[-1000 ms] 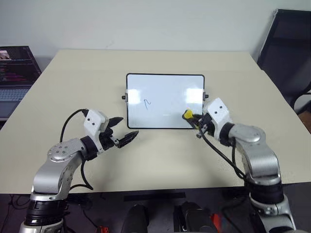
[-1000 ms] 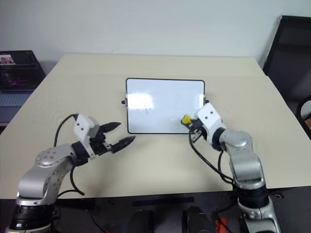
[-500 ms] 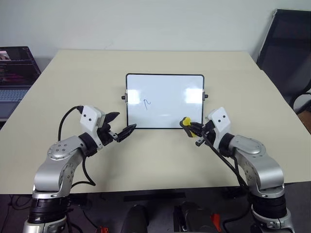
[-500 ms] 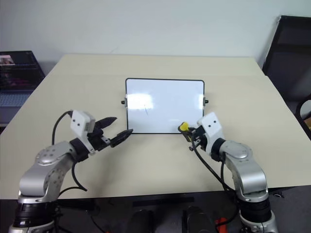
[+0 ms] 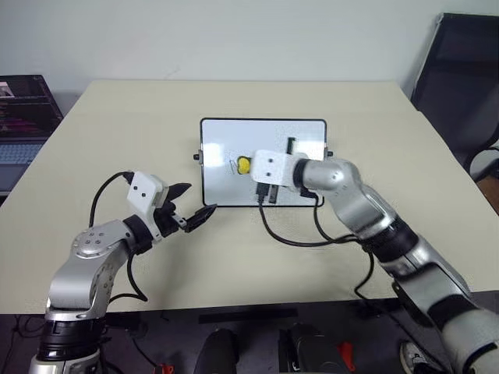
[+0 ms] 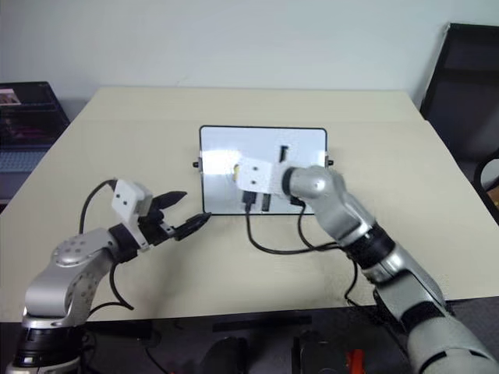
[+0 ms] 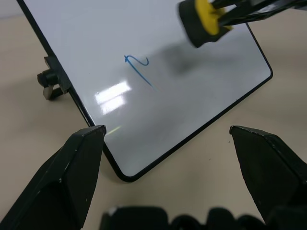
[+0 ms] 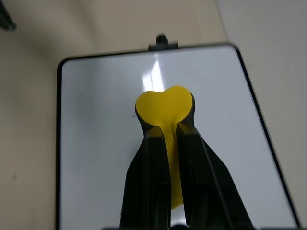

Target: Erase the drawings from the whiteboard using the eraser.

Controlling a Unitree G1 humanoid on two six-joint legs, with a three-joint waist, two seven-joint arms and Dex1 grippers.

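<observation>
Right gripper [image 8: 165, 132], two black fingers: clenched on the small yellow eraser with black underside [image 5: 244, 164], pinched so hard the yellow foam bulges past the fingertips. The eraser hangs over the left half of the glossy white rectangular whiteboard with thin black frame [image 5: 296, 132]; contact with the surface can't be judged. In the left wrist view it casts a blurred shadow on the board, which suggests a small gap.

One thin blue marker scribble [image 7: 139, 69] remains, a hooked stroke with a slanting tail. It lies just beside the eraser, on the side toward the board's left short edge and its small black knob [image 7: 48, 84]. In the head views the eraser sits almost on top of it. The other drawings aren't visible on the board.

Judgement: the coming stroke is a short one toward the robot's left, pressed down, crossing the scribble's slanted long axis.

Left gripper [image 5: 191, 209]: fingers spread, empty, above the beige tabletop [image 5: 117, 132] near the board's near-left corner. Closer to the frame than to the eraser; well placed to steady the board.
</observation>
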